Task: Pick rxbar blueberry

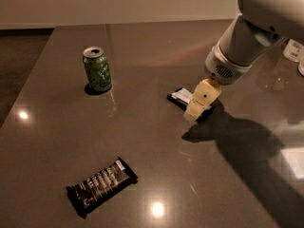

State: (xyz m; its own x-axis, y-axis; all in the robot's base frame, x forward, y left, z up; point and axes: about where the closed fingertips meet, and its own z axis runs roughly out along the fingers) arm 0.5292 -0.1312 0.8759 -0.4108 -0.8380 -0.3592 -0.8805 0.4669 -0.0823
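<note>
Six entries, listed largest first.

1. Table [142,141], dark and glossy: filling nearly the whole camera view, running out of frame at the bottom and right, showing a few bright spots of reflected light.

2. Robot arm [256,27], pale grey: entering from the upper right corner, cut off by the top and right edges, reaching down and leftward toward the table's middle. Casting a broad shadow [247,146] across the right side of the table.

3. Black bar [101,186], long, with rows of white lettering too small to read: lying flat and slanted near the lower left, well apart from everything else.

4. Green can [97,69]: standing upright toward the upper left, top facing up, label too blurred to read.

5. Gripper [194,112], cream-coloured: hanging tilted from the arm's round wrist, tip down at the table just right of centre, covering the middle of the item below. Showing as a single pale mass; impossible to tell whether spread or pressed together, or whether gripping anything.

6. Rxbar blueberry [181,97], dark navy wrapper with a pale panel: lying flat near the table's centre, both ends showing, the middle hiding behind the gripper. Contact between the two not readable.

7. Pale objects [294,50] at the right edge: cut off, unidentifiable.
</note>
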